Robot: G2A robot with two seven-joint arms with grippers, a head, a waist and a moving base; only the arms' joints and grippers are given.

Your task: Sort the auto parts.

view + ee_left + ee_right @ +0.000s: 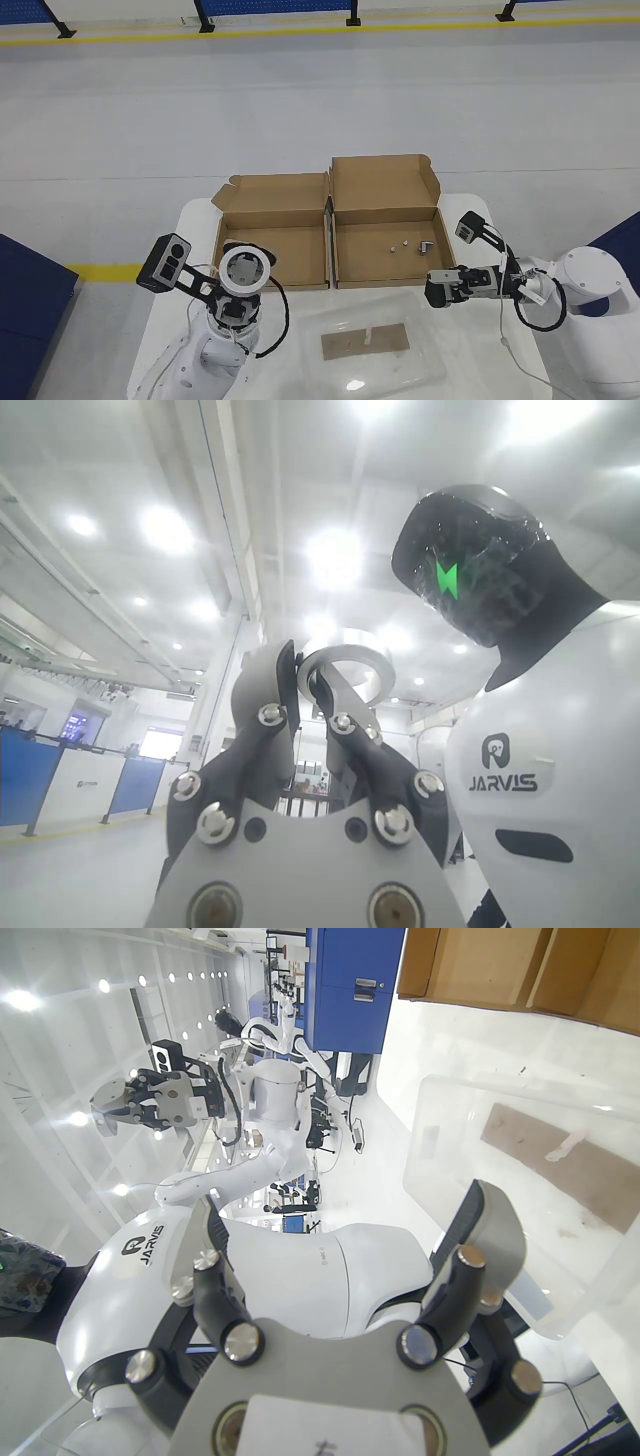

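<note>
Starting with the top view: white bench (196, 240) carrying two open cardboard boxes side by side, flaps raised at the far edge.
- Left cardboard box (272, 240): no parts visible inside.
- Right cardboard box (385, 225): a few small parts (404, 243) lie loose on its floor, likely the pile for one kind.
- Clear plastic bin (425, 350): stands nearer the robot than both boxes, with a brown liner (365, 341) on its bottom. It is probably the supply tray.
- Left hand (238, 295): near the front edge of the left box, pointing upward and holding a metal ring (245, 270) flat-face up. The ring seems presented to the overhead camera so its kind can be read before a box is chosen.
- Right hand (434, 289): hangs between the right box and the bin with nothing in it, probably waiting its turn at the bin.

Left wrist view:
- Left hand (305, 680) aimed at the ceiling, fingers pinching the rim of the metal ring (350, 650), one pad outside and one inside the hole. The rim grip leaves the ring's face unobstructed.

Right wrist view:
- Right hand (345, 1223) with fingers spread wide and nothing between them, beside the clear plastic bin (425, 1093).
- Brown liner (560, 1168) lies inside the bin, with the cardboard box walls (500, 963) beyond.
- Left hand (107, 1108) farther off, raised.
</note>
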